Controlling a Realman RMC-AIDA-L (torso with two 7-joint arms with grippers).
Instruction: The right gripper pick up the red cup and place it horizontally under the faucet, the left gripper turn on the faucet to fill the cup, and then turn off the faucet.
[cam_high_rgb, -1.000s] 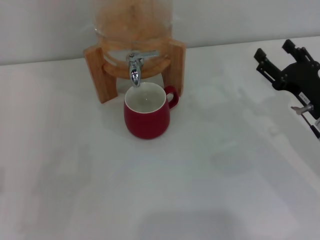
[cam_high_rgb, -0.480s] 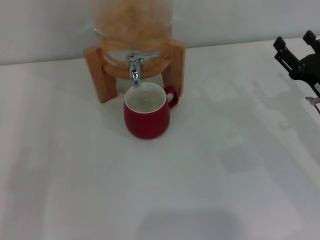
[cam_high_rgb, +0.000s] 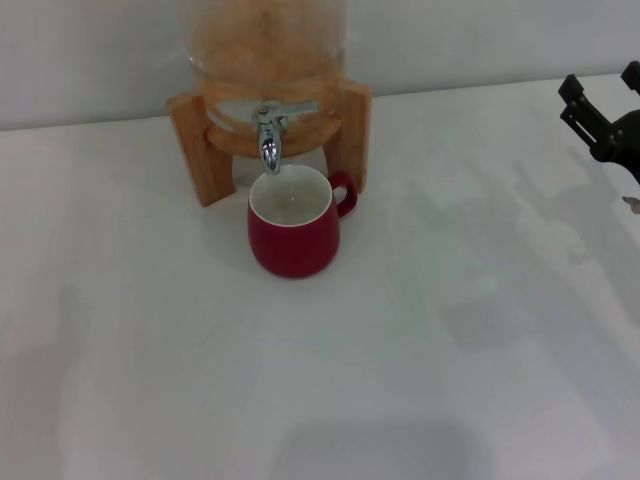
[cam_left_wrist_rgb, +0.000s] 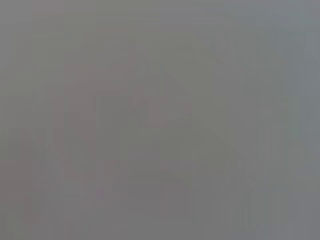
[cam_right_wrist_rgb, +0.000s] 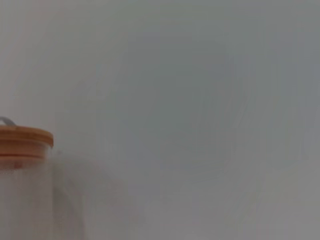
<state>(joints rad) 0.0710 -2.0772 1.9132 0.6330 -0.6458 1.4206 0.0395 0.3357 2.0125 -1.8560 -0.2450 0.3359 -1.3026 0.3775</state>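
The red cup (cam_high_rgb: 292, 232) stands upright right under the faucet (cam_high_rgb: 269, 135), upper centre of the frame; placing looks done; the right gripper (cam_high_rgb: 603, 112), at the right edge, holds nothing, jaws apart; filling remains; left gripper unseen.

You see only part of the right claw (cam_high_rgb: 610, 115), cut off by the head view's right edge, but it is open and empty. The dispenser (cam_high_rgb: 268, 60) loses its top at the upper edge. Your left wrist view is a featureless grey blur. The right wrist view catches just the dispenser's lid (cam_right_wrist_rgb: 24, 141) at the edge.
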